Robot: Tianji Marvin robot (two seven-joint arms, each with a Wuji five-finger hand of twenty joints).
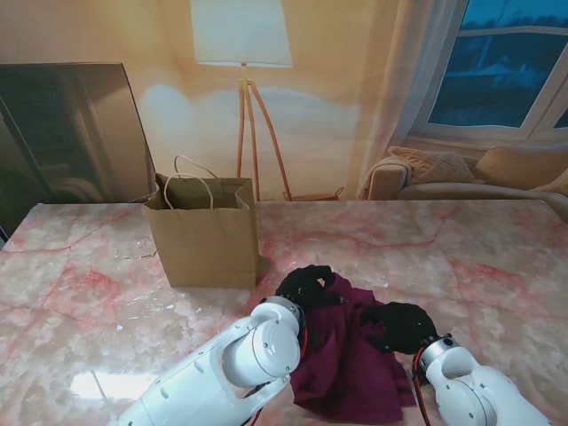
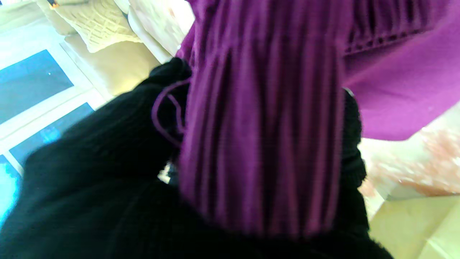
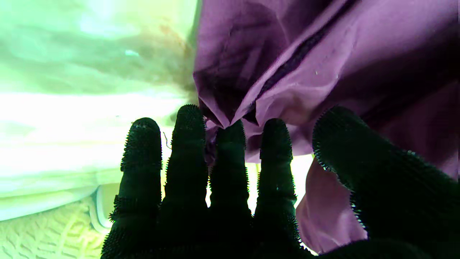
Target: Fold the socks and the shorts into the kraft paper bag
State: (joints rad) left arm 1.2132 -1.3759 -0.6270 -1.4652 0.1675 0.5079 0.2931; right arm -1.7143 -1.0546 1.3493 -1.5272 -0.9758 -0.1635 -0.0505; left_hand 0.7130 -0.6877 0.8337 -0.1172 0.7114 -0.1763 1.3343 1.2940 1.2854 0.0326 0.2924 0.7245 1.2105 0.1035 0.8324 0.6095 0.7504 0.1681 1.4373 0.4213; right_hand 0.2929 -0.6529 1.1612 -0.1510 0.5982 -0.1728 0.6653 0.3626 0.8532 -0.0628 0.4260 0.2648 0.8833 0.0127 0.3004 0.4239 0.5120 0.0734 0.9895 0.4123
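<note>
Standing upright and apparently unfilled on the desk [image 1: 80, 266], the kraft paper bag [image 1: 206, 238] is waiting at the far left, so packing is judged not yet begun. Lying crumpled just nearer to me and right of it, the shorts [image 1: 351, 359] are being folded. No socks are showing. The left hand [image 1: 306, 286] is gripping the ribbed waistband; the right hand [image 1: 404, 325] is half open against the fabric.
</note>
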